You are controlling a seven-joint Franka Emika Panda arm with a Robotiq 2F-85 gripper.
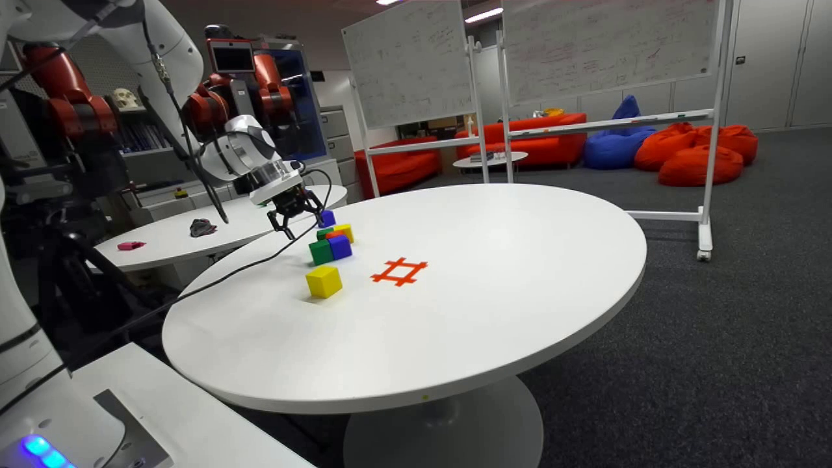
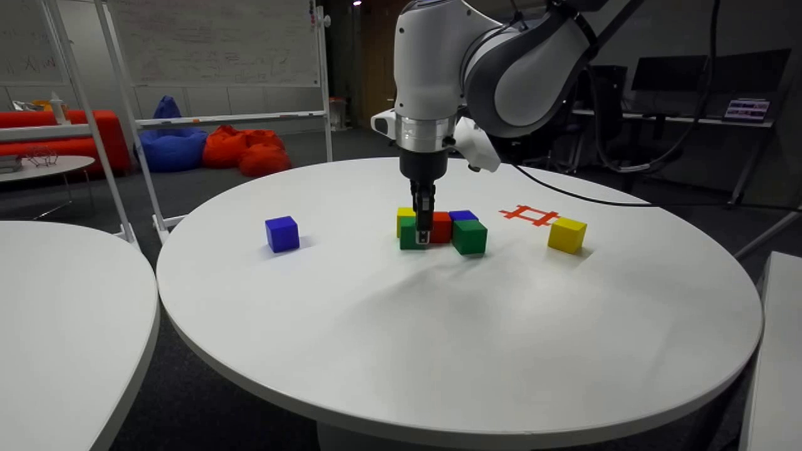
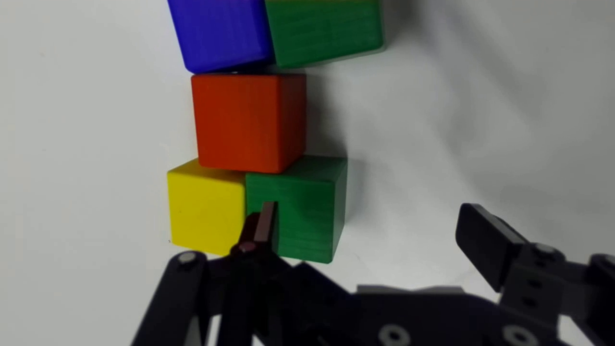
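In an exterior view, round white table (image 2: 313,332), lower frame. My pincer (image 3: 368,206) stands spread, grasping nothing; wrist view, lower centre, green cube (image 3: 306,218), no long axis, beside the yellow cube (image 3: 206,211), lies frame-left of mid-gap, partly hidden by a finger (image 3: 265,223).

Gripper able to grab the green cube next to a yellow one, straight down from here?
Probably not: the gripper is open, but in the wrist view one finger overlaps the green cube, and the yellow cube crowds that same side.

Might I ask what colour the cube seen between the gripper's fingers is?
The cube is green; the wrist view shows it best.
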